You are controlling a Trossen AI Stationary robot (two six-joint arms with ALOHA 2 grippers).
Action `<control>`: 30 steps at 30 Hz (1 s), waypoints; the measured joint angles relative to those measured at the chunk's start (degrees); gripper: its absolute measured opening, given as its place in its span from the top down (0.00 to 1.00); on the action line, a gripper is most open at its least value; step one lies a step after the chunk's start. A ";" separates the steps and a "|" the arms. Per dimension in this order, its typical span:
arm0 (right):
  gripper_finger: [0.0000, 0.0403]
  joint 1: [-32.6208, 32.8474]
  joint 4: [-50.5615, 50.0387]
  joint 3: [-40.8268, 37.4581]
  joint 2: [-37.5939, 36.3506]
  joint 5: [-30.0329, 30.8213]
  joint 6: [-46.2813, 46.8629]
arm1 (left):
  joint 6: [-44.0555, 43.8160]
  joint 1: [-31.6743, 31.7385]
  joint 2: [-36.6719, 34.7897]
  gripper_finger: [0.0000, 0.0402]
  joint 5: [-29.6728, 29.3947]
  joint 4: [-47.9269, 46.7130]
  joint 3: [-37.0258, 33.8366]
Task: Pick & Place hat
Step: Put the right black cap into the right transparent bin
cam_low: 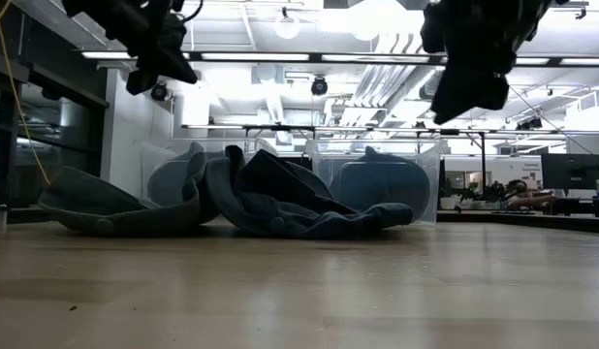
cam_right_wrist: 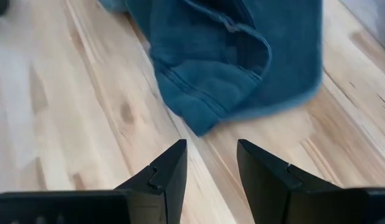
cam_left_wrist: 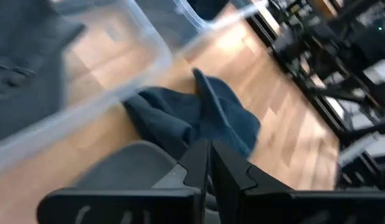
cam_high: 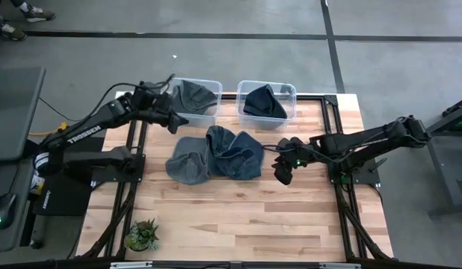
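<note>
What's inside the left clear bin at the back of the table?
The left clear bin holds one crumpled grey-blue hat. Whatever lies under that hat, on the bin floor, is covered.

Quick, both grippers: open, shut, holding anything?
Left gripper: shut, empty, above the gray denim hat near the left clear plastic bin.
Right gripper: open, empty, beside the blue denim hat.

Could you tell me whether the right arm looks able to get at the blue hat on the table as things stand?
Probably yes. The right gripper hangs open just beside the blue hat, with only bare table between them.
</note>
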 joint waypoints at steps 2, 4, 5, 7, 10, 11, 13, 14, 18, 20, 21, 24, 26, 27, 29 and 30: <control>0.67 0.00 -3.29 0.00 -0.31 0.02 -0.40 | -0.28 -3.52 0.65 0.96 -0.69 0.54 0.00; 0.67 0.00 -6.61 0.00 -0.61 0.05 -1.60 | -0.39 -7.25 1.71 0.96 -1.11 1.68 0.02; 0.67 0.00 -8.39 0.00 -0.65 0.11 -2.12 | -0.44 -9.21 2.33 0.96 -1.45 2.51 0.02; 0.67 0.00 -11.55 0.00 -0.74 0.55 -3.17 | -0.11 -13.06 4.05 0.96 -2.90 4.69 0.04; 0.67 0.00 -15.34 0.00 -0.74 1.10 -4.49 | 1.98 -18.55 7.21 0.96 -5.49 7.47 0.04; 0.67 0.00 -16.25 0.00 -0.74 1.32 -4.82 | 2.83 -20.15 8.38 0.96 -6.16 8.45 0.04; 0.67 0.00 -17.64 0.00 -0.95 1.68 -5.29 | 4.52 -23.15 10.89 0.96 -8.35 10.08 0.04; 0.67 0.01 -18.36 0.00 -1.00 1.78 -5.44 | 4.74 -24.42 12.18 0.96 -9.85 10.61 0.04; 0.67 0.00 -21.38 0.00 -2.31 1.41 -5.35 | 4.03 -27.50 17.63 0.94 -12.36 14.99 0.02; 0.67 0.02 -23.44 0.00 -3.66 1.39 -5.04 | 3.99 -28.42 20.16 0.89 -11.25 18.42 0.03; 0.67 0.03 -24.33 0.00 -4.57 1.36 -5.03 | 3.88 -28.98 21.21 0.86 -10.85 19.55 0.02; 0.67 0.02 -26.48 0.02 -7.95 2.06 -5.40 | 3.47 -30.47 24.53 0.74 -10.05 23.32 0.04; 0.67 0.02 -27.08 0.02 -10.59 3.00 -6.20 | 3.51 -31.27 26.78 0.64 -10.34 24.34 0.02; 0.67 0.02 -27.08 0.02 -11.89 3.42 -6.73 | 3.53 -31.64 27.89 0.58 -10.73 25.41 0.04; 0.67 0.02 -27.09 0.02 -14.36 4.19 -7.82 | 4.73 -32.23 29.65 0.49 -11.32 26.16 0.04; 0.67 0.02 -27.08 0.02 -15.50 4.55 -8.31 | 5.98 -32.57 30.46 0.45 -11.48 26.38 0.04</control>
